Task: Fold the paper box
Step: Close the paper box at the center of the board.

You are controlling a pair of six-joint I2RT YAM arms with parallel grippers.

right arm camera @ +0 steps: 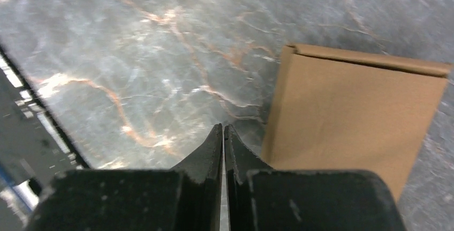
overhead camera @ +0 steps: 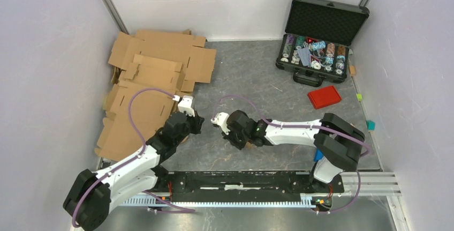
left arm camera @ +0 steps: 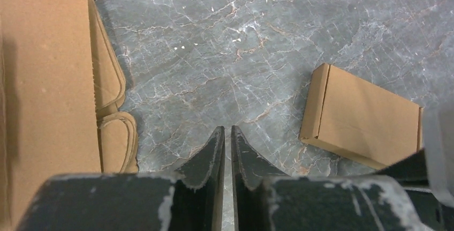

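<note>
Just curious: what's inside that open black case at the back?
Rows of round colourful discs fill the black case; whatever lies beneath them is covered.

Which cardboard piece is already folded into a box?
The small paper box lying alone on the table; the larger cardboard sheets piled at left are all flat.

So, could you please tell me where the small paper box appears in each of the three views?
Top external: only a tan edge seen, the rest hidden under the right arm.
Left wrist: the paper box lies flat at mid right.
Right wrist: it fills the right side.
Shared landmark: the grey marbled table, visible in every view.
</note>
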